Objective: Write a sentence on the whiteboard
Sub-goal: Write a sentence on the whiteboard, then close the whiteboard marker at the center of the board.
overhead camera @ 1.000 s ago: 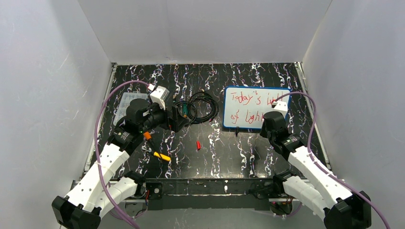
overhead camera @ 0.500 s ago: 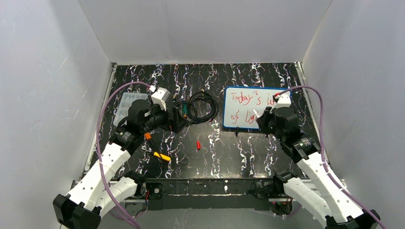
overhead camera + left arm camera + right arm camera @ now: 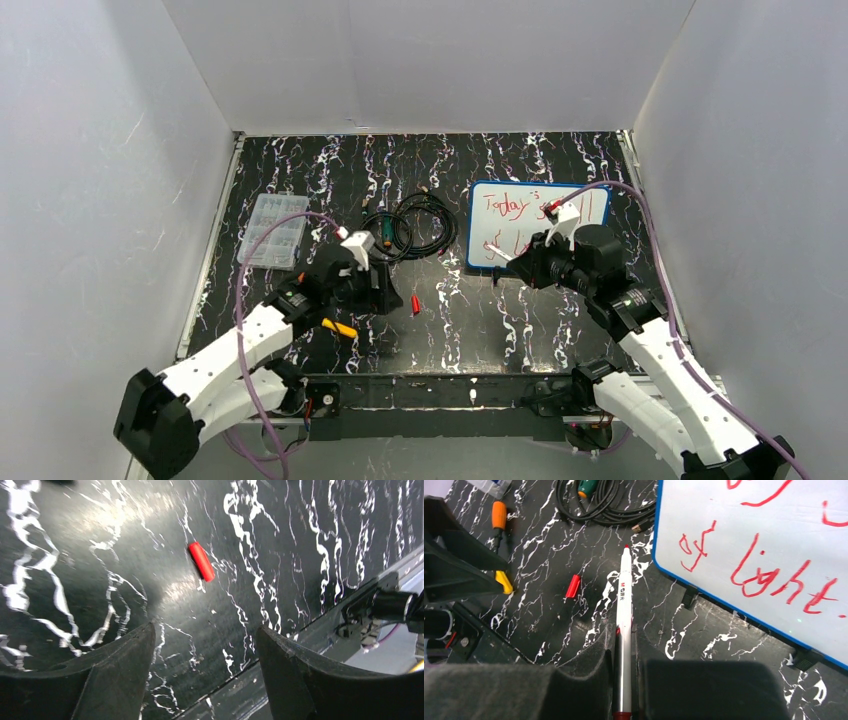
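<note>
While the black marbled desk (image 3: 520,320) carries everything, the whiteboard (image 3: 734,525) sits just ahead and to the right of the right pincer (image 3: 623,632), its red sentence (image 3: 758,577) in two lines. That pincer is clamped on a white marker (image 3: 625,590), whose tip is beside the board's blue edge. The left pincer (image 3: 205,635) gapes empty, with a red cap (image 3: 201,561) lying on the desk just ahead of it.

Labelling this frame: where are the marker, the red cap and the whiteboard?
marker (image 3: 624,610): right wrist view, white barrel.
cap (image 3: 201,561): left wrist view, its middle.
whiteboard (image 3: 694,515): right wrist view, bare white face.
</note>
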Robot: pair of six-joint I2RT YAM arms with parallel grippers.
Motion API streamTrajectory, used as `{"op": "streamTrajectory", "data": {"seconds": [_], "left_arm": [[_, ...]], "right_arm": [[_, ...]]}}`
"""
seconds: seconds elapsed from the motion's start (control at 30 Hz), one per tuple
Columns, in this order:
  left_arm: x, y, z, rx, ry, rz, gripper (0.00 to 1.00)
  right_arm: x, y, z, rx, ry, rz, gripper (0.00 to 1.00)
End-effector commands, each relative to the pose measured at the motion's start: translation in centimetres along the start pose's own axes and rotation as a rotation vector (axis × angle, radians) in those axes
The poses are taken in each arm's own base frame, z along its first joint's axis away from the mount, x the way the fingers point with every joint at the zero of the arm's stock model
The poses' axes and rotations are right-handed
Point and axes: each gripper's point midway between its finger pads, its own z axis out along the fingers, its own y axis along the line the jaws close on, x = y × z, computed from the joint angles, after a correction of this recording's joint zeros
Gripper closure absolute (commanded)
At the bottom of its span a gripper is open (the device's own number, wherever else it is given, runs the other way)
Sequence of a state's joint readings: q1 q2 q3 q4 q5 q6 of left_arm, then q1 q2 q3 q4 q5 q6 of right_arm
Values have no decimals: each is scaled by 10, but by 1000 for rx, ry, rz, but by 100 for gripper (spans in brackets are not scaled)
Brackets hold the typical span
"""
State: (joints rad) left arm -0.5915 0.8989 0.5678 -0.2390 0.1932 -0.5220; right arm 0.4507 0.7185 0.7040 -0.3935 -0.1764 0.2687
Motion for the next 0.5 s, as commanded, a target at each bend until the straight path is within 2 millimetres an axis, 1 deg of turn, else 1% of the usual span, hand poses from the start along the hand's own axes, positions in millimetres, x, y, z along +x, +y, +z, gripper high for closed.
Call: {"op": "streamTrajectory", "data": {"seconds": [0.0,0.07,0.17,0.27,0.33,0.4,0.47], "left_arm": [[15,-2,22,-58,39,-91,31],[21,-6,33,-62,75,-99,35],[26,-7,46,-102,115,-77,37],[36,-9,60,-114,162,-69,40],[46,-10,69,-126,200,-48,41],[54,-6,75,-152,227,-45,42],[56,-3,80,-168,230,-51,43]], "right_arm": [[-6,18,-1,-111,-33,-31,99],[-3,20,-2,-121,-29,-30,99],[-2,18,-3,-111,-37,-28,99],[-3,18,-6,-110,-56,-32,99],[-5,20,-7,-119,-68,-37,99],[-5,20,-7,-123,-68,-37,99],[-4,20,-7,-124,-64,-36,99]]}}
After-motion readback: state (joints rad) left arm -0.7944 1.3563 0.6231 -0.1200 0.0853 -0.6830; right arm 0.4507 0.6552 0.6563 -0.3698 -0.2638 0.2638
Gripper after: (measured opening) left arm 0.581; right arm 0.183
